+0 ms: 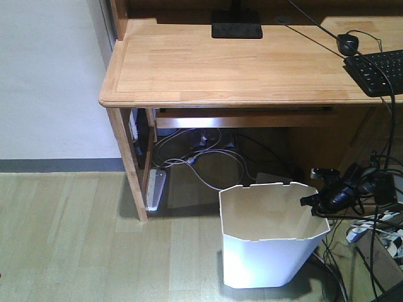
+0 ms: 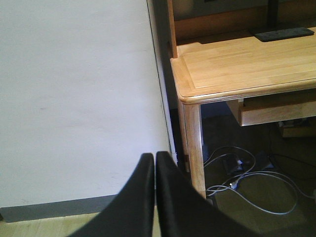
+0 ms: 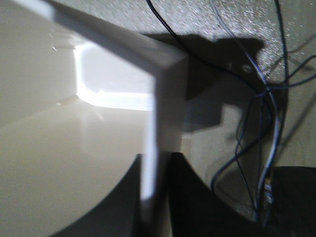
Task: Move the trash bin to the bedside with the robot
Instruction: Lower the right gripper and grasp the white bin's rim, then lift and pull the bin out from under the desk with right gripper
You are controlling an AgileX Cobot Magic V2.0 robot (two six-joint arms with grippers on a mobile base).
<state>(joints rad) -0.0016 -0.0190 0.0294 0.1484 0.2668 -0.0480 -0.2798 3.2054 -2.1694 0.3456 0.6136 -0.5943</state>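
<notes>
Right gripper straddles trash bin rim, finger each side, clamped on wall: a grip for dragging. Left gripper pressed together, empty, parked clear beside worktop.

Finishes: plastic bin, wooden desk, plank floor, painted wall.
The trash bin is showing smooth white plastic, and its cream inside is looking glossy, throwing back light in the right wrist view. The desk is reading as light wood with visible grain, a soft satin sheen lying on its top. The keyboard at the desk's right edge is looking like matt black plastic. The floor is showing pale wood-grain planks with low sheen. The wall is looking flat, matt white.
</notes>
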